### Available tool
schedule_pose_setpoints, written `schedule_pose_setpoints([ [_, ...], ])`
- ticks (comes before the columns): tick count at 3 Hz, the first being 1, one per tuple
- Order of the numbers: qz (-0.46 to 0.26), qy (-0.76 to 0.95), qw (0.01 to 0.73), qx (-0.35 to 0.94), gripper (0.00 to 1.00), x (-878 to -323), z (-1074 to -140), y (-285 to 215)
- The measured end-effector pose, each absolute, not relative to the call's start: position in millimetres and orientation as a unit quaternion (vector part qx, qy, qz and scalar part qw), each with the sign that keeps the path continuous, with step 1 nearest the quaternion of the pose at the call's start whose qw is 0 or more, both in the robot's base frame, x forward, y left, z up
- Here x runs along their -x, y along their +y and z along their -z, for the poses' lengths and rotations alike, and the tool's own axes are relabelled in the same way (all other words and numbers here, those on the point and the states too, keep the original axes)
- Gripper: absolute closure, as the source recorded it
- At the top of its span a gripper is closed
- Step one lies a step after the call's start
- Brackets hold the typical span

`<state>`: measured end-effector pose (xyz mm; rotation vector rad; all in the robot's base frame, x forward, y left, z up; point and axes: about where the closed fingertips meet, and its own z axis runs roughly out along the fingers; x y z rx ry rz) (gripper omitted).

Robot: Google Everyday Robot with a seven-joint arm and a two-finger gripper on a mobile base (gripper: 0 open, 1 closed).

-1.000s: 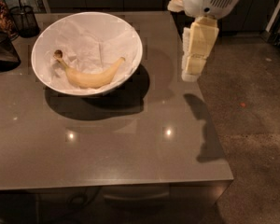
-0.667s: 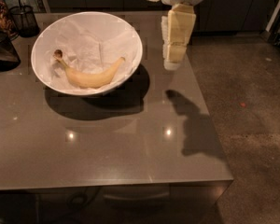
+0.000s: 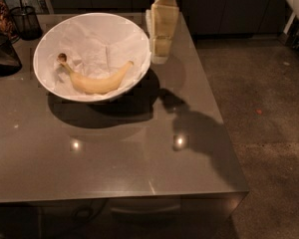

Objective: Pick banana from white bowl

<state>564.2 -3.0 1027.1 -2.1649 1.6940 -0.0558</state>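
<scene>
**Gripper (image 3: 158, 57) draws up beside the white bowl (image 3: 92, 15)**

Leftward is the change since a second ago: the gripper has come from near the right edge of the counter (image 3: 114, 168) to hang just beside the bowl's right rim, pointing down. Whether it touches the rim cannot be told.

Toward the front edge the grey top carries two bright light spots, and the arm's shadow (image 3: 199, 133) spreads toward the right edge. Farther back, left of centre, sits the white bowl with its own shadow in front of it. Inside, on crumpled white paper (image 3: 99, 44), the banana (image 3: 97, 82) lies along the near side, its dark stem end to the left.

Beyond it the gripper carries nothing; how far apart it stands I cannot tell.

At the far left corner stands a dark wire-mesh cup (image 3: 26, 21).
</scene>
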Motion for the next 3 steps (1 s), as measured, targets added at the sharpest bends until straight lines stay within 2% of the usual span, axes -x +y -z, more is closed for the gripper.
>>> schedule_pose_setpoints([
  [3,0.008,0.653,0.171,0.738,0.00,-617.7,-984.9,30.6],
])
